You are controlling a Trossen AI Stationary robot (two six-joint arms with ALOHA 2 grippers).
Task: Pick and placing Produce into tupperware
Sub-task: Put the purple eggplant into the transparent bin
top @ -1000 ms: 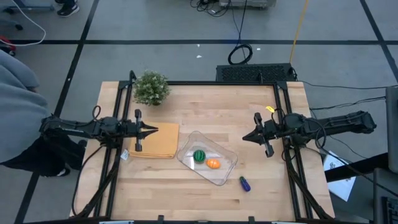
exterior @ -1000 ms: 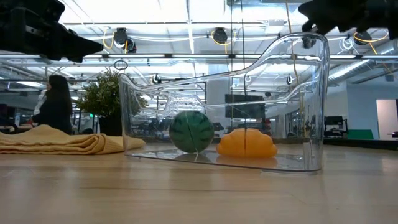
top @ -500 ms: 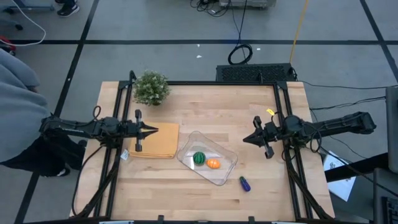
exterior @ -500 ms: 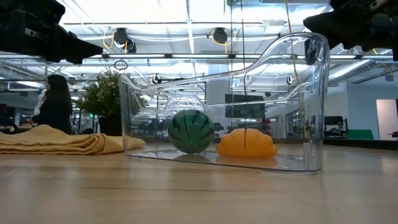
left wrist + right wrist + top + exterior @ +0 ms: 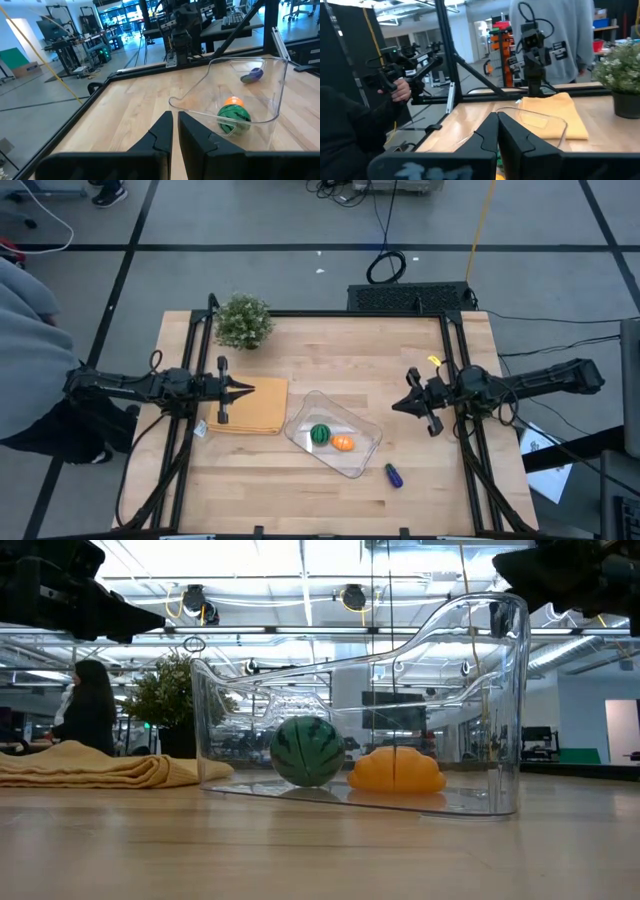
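Note:
The clear tupperware [image 5: 333, 434] lies near the table's middle. In it rest the green striped ball [image 5: 319, 434] and the orange oval [image 5: 343, 443], both on its floor; they also show in the low view, the ball [image 5: 306, 750] and the oval [image 5: 394, 770]. The blue-purple piece [image 5: 393, 475] lies on the table by the tupperware's near right corner. My left gripper [image 5: 250, 388] is shut and empty above the tan pad's left part. My right gripper [image 5: 397, 404] is shut and empty, right of the tupperware.
A tan folded pad [image 5: 250, 406] lies left of the tupperware. A leafy potted plant [image 5: 243, 321] stands at the far left. A person in grey stands by the table's left side [image 5: 20, 350]. Black frame rails run along the table's edges.
My right gripper has drawn slightly toward the table's right edge and a little toward its near edge. The green ball has rolled a little inside the tupperware and stands still now.

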